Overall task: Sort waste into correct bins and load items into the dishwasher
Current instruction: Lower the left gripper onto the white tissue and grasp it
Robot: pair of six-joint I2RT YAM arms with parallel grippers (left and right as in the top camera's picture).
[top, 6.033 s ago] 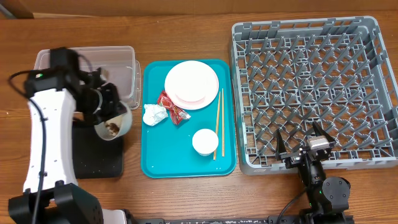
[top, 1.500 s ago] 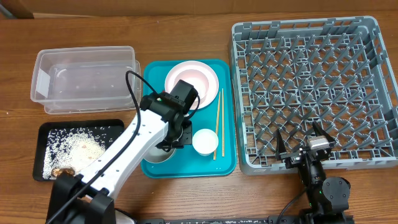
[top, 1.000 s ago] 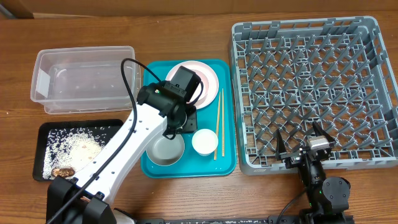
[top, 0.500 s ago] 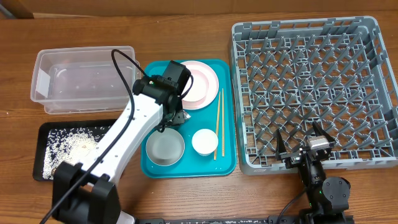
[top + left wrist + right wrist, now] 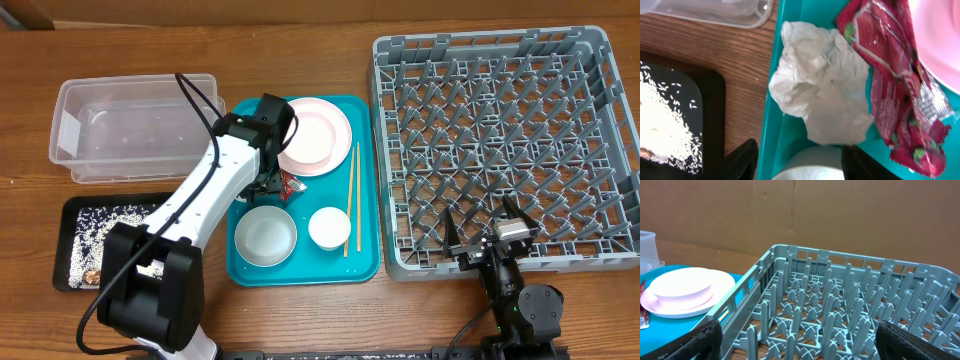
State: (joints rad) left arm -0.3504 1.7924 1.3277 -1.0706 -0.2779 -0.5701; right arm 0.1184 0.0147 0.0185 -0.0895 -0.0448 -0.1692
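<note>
My left gripper (image 5: 268,187) hovers open over the teal tray's left side, holding nothing. Below its fingertips (image 5: 742,160) lie the crumpled white napkin (image 5: 825,95) and the red wrapper (image 5: 895,85) (image 5: 291,184). A pale bowl (image 5: 265,235) stands upright on the tray, its rim (image 5: 810,165) showing between the fingers with a gap on the left. Stacked plates (image 5: 312,135), a small white cup (image 5: 329,227) and chopsticks (image 5: 351,195) also rest on the tray. My right gripper (image 5: 490,235) (image 5: 802,337) is open at the grey dish rack's (image 5: 500,150) front edge.
The clear tub (image 5: 135,140) stands left of the teal tray (image 5: 365,265). The black tray (image 5: 75,215) in front of it holds rice scraps (image 5: 662,125). My left arm crosses between the black tray and the teal tray. Bare wood lies along the table's front.
My left gripper has let go of the bowl at the tray's front left, widened its jaws and drawn back toward the napkin and wrapper. The right arm has not moved.
</note>
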